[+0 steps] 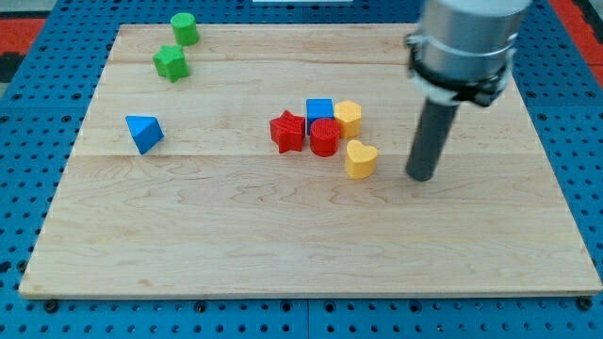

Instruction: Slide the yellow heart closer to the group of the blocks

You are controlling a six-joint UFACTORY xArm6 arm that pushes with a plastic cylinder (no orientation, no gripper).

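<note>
The yellow heart (360,159) lies on the wooden board (283,235) just right of centre. It sits at the lower right edge of a tight group: a red star (287,131), a red cylinder (325,137), a blue cube (319,110) and a yellow hexagon block (348,118). The heart is close to the red cylinder; whether they touch is unclear. My tip (421,176) rests on the board to the right of the heart, with a gap between them.
A blue triangular block (143,133) lies at the view's left. A green cylinder (184,28) and a green star-like block (171,63) sit near the top left corner. A blue pegboard (584,141) surrounds the board.
</note>
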